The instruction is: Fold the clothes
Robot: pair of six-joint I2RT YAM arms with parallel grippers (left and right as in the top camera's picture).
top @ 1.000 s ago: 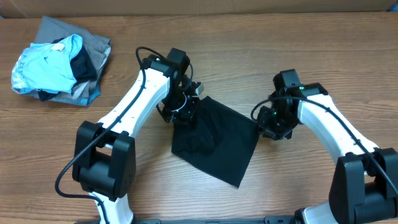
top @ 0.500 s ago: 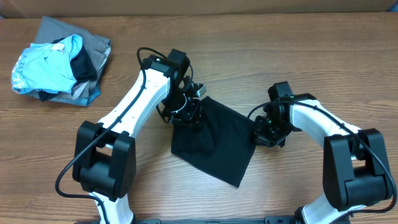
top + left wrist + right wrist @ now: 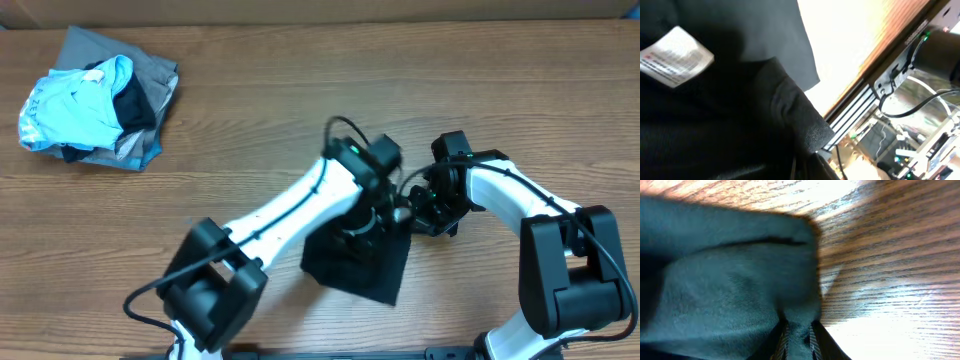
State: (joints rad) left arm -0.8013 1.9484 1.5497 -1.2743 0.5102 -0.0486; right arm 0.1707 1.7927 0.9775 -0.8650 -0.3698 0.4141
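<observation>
- The black shirt (image 3: 352, 268) lies on the table (image 3: 300, 120) in front of the robot, between the 2 arms, already reduced to a compact, roughly square bundle.
- The step in hand looks like a side fold: the left arm (image 3: 300, 205) reaches far across to the right, so the left gripper (image 3: 372, 222) sits over the bundle's upper right part, close to the right gripper (image 3: 420, 212).
- The left gripper's jaws are pressed together. Its wrist view shows black fabric bunched right against them, so it appears to pinch a fold of the shirt, and the white label (image 3: 675, 55) hangs in plain sight.
- The right gripper is nipped onto the shirt's right corner. In its wrist view, cloth runs down between its 2 fingers (image 3: 782, 341) just above the wood.
- Next move, as I judge it: lower the carried edge flat onto the layer beneath, line it up with the pinned corner, then let go without dragging the cloth back.
- Risks: the 2 grippers are near each other, so a clash is possible. Soft fabric may slide or crumple on release.
- A light-blue garment (image 3: 70, 105) and grey garments (image 3: 95, 50) sit heaped at the far left corner, well apart from the work.
- Nothing else lies near the shirt. The left arm and the right gripper hide part of it from overhead.
</observation>
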